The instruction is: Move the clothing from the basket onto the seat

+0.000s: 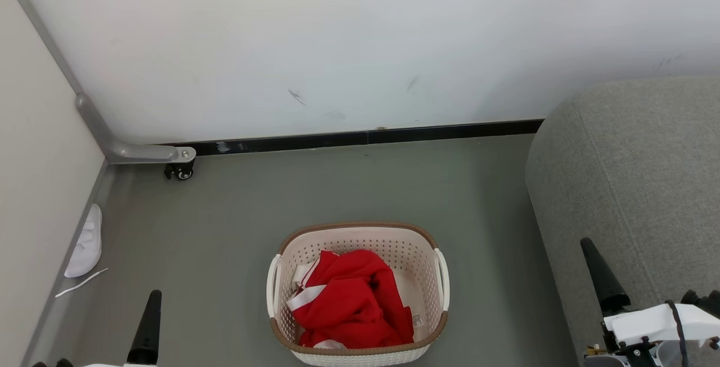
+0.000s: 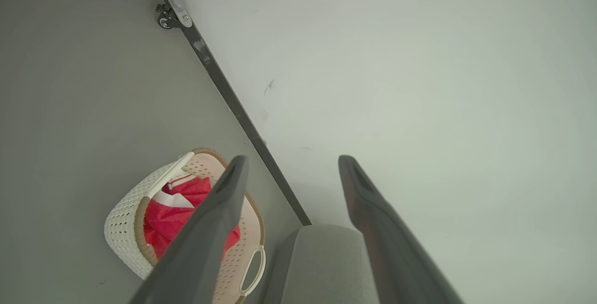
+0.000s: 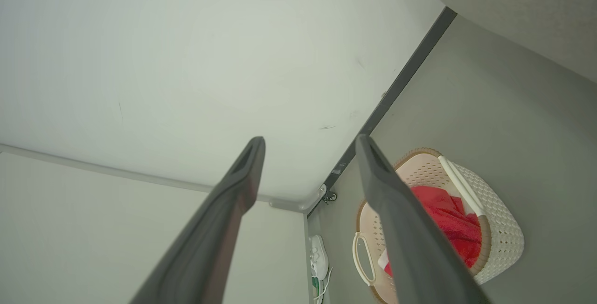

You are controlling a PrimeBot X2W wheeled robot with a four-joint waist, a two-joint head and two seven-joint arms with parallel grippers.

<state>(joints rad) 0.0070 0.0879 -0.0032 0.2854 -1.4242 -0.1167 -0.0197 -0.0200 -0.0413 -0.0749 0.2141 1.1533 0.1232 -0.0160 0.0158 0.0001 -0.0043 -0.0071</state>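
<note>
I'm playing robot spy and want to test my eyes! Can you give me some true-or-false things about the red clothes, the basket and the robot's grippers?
1. The red clothing lies inside the basket. True.
2. The basket stands on the grey seat. False: it stands on the floor, beside the seat.
3. The left gripper and the right gripper are both open and empty. True.
4. The white shoe lies in the basket. False: it lies on the floor, apart from the basket.
</note>
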